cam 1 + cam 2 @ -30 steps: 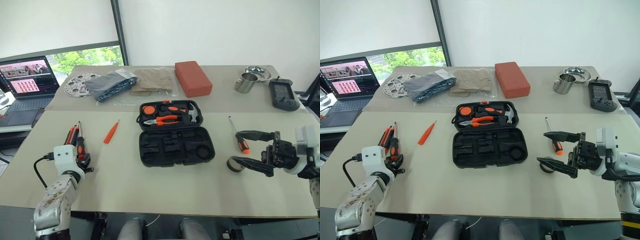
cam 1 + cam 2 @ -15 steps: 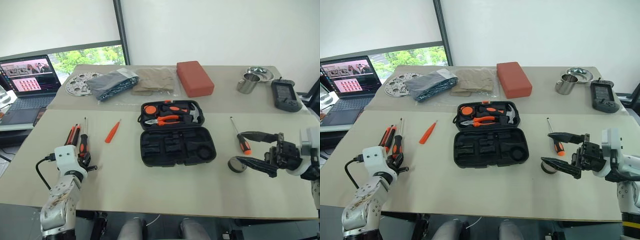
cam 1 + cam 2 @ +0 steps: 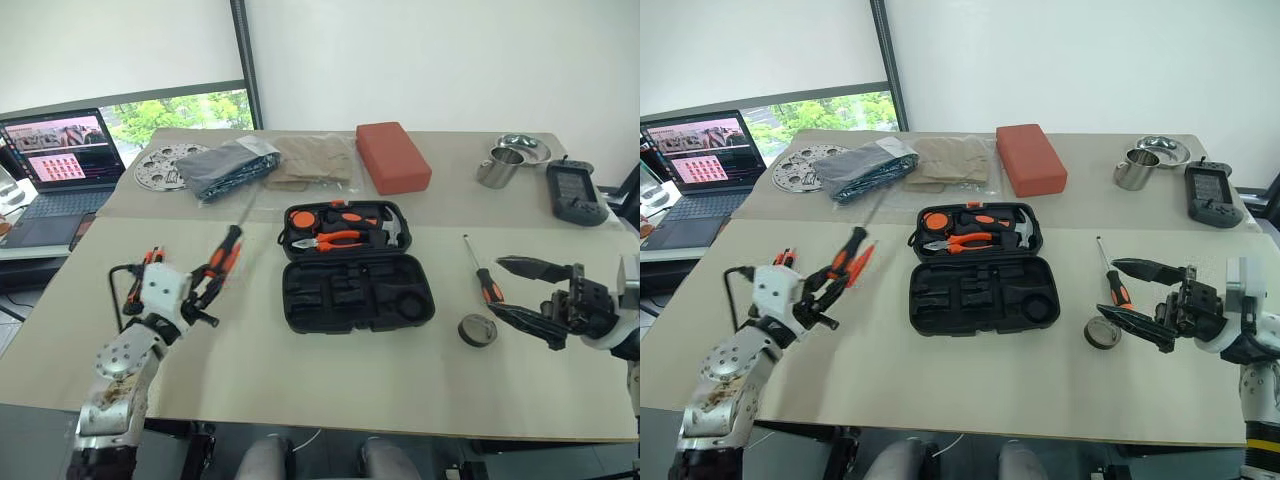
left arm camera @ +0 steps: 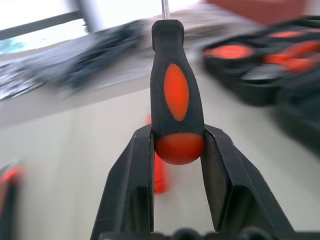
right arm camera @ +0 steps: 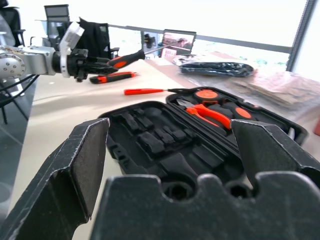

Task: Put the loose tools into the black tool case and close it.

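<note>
One black tool case [image 3: 356,275] lies open mid-table, lid half holding orange pliers and a hammer, front half with bare slots. Left of the case, the left gripper [image 3: 207,290] is lifted off the table, fingers pinched on the butt of an orange-and-black screwdriver [image 3: 226,250], shaft pointing up and away toward the folded cloths [image 3: 232,165]. Slim all-orange driver [image 5: 144,91] lies on the table left of the case, partly hidden behind the held one in the head views. More orange-and-black tools [image 3: 783,257] lie further left of the case. Right of the case: another screwdriver [image 3: 481,272] and the grey tape roll [image 3: 478,330], close together. Right gripper [image 3: 520,292] hovers just right of the tape roll, fingers spread wide, holding nothing. Behind the case, red block [image 3: 393,156]; back right, steel cup [image 3: 495,167].
</note>
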Controlling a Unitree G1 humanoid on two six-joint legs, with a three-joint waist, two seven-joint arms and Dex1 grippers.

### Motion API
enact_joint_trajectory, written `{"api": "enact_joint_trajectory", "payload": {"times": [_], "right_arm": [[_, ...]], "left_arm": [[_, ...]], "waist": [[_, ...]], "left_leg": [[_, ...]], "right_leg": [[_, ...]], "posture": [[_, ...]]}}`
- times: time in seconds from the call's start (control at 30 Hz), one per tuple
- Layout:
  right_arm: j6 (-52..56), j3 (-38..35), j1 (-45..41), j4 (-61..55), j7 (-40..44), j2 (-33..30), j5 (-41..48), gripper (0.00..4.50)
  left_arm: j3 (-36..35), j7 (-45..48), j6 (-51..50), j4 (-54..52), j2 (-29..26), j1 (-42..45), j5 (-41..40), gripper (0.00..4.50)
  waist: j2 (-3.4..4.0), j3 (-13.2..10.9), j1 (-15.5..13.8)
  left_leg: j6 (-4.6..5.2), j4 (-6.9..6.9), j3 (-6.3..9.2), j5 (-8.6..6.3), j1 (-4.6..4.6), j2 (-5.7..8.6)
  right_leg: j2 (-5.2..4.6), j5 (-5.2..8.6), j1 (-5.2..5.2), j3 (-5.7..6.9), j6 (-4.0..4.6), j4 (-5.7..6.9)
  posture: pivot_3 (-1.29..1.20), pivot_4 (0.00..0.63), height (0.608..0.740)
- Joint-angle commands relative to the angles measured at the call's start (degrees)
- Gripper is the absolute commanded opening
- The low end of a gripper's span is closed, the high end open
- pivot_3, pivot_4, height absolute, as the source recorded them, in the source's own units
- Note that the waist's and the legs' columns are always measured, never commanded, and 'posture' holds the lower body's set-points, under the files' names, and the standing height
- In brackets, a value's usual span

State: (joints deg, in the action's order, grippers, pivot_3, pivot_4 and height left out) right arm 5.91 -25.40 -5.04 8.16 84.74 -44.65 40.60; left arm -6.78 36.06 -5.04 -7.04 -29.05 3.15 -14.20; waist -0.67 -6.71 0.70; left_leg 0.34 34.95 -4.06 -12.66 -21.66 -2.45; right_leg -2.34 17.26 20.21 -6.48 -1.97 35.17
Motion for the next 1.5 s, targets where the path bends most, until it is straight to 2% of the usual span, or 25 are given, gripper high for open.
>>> {"api": "enact_joint_trajectory", "payload": {"times": [0.03, 0.1, 0.37, 0.47, 0.73, 1.03, 1.3, 1.37, 1.4, 1.5], "right_arm": [[-4.3, -2.31, 0.61, 4.01, 2.64, -1.9, -1.85, 4.5], [-5.23, -2.72, 1.34, 4.63, 3.12, -2.22, -2.21, 4.5], [-5.38, -5.26, 4.74, 1.11, 1.45, -1.84, -1.0, 4.5], [-5.51, -6.57, 6.6, -0.22, 0.89, -1.47, -0.6, 4.5], [-5.83, -8.83, 10.3, -4.05, -2.13, 0.4, -0.18, 4.5], [-5.17, -8.92, 12.36, -8.41, -5.89, 1.08, -0.32, 4.5], [-4.72, -8.77, 12.05, -9.88, -8.22, 1.07, 0.04, 4.5], [-4.54, -8.61, 12.17, -10.34, -8.64, 1.1, 0.16, 4.5], [-4.45, -8.57, 12.22, -10.53, -8.81, 1.09, 0.21, 4.5], [-4.03, -8.58, 12.16, -11.1, -9.37, 0.82, 0.36, 4.5]], "left_arm": [[6.3, 10.53, 8.18, 5.47, -3.54, 6.59, 3.25, 0.88], [9.48, 13.93, 12.07, 10.98, -4.29, 11.55, 5.59, 0.88], [17.86, 23.26, 20.98, 33.24, -1.66, 30.71, 11.15, 0.88], [19.13, 27.45, 22.24, 38.29, -0.5, 34.23, 10.66, 0.88], [21.61, 26.33, 28.16, 51.59, 2.52, 41.12, 16.47, 0.88], [22.54, 27.16, 28.73, 56.72, 3.87, 44.62, 19.61, 0.88], [22.32, 27.4, 27.12, 55.36, 3.73, 46.74, 20.83, 0.88], [22.43, 27.16, 26.8, 55.28, 3.53, 46.83, 21.35, 1.85], [22.54, 27.07, 26.77, 55.18, 3.26, 46.84, 21.66, 2.02], [21.92, 24.37, 27.09, 54.84, 2.3, 47.69, 22.57, 3.15]], "waist": [[0.03, 0.02, 0.0], [0.04, 0.02, 0.0], [0.05, 0.02, 0.06], [0.07, 0.04, 0.15], [0.09, 0.04, -0.04], [0.09, 0.04, 0.14], [0.08, 0.03, 0.11], [0.08, 0.03, 0.09], [0.08, 0.04, 0.07], [0.08, 0.03, 0.11]], "left_leg": [[0.0, 0.0, -0.03, 0.0, -0.01, 0.02], [0.0, 0.0, -0.1, 0.0, -0.01, 0.05], [0.02, 0.06, -0.04, 0.0, -0.12, 0.31], [0.03, 0.06, -0.01, 0.0, -0.24, 0.32], [0.03, 0.26, 0.23, 0.0, -0.35, 0.4], [0.03, 0.33, 0.45, 0.0, -0.35, 0.45], [0.04, 0.35, 0.48, 0.01, -0.36, 0.5], [0.04, 0.36, 0.49, 0.01, -0.36, 0.5], [0.04, 0.36, 0.5, 0.01, -0.36, 0.5], [0.04, 0.38, 0.54, 0.01, -0.33, 0.5]], "right_leg": [[0.0, 0.0, 0.01, 0.01, 0.0, 0.0], [0.0, 0.0, 0.0, 0.02, 0.0, -0.01], [0.07, 0.0, 0.01, 0.04, -0.03, 0.06], [0.08, 0.01, 0.08, 0.05, -0.04, 0.04], [0.09, 0.02, 0.05, 0.27, -0.06, 0.12], [0.12, 0.03, 0.06, 0.3, -0.08, 0.28], [0.12, 0.04, 0.07, 0.31, -0.08, 0.36], [0.12, 0.04, 0.07, 0.32, -0.08, 0.38], [0.12, 0.04, 0.08, 0.32, -0.09, 0.4], [0.12, 0.04, 0.08, 0.32, -0.09, 0.48]], "posture": [[0.0, 0.15, 0.74], [0.0, 0.15, 0.74], [0.0, 0.15, 0.74], [0.0, 0.15, 0.74], [0.0, 0.15, 0.74], [0.0, 0.15, 0.74], [0.0, 0.15, 0.74], [0.0, 0.15, 0.74], [0.0, 0.15, 0.74], [0.0, 0.15, 0.74]]}}
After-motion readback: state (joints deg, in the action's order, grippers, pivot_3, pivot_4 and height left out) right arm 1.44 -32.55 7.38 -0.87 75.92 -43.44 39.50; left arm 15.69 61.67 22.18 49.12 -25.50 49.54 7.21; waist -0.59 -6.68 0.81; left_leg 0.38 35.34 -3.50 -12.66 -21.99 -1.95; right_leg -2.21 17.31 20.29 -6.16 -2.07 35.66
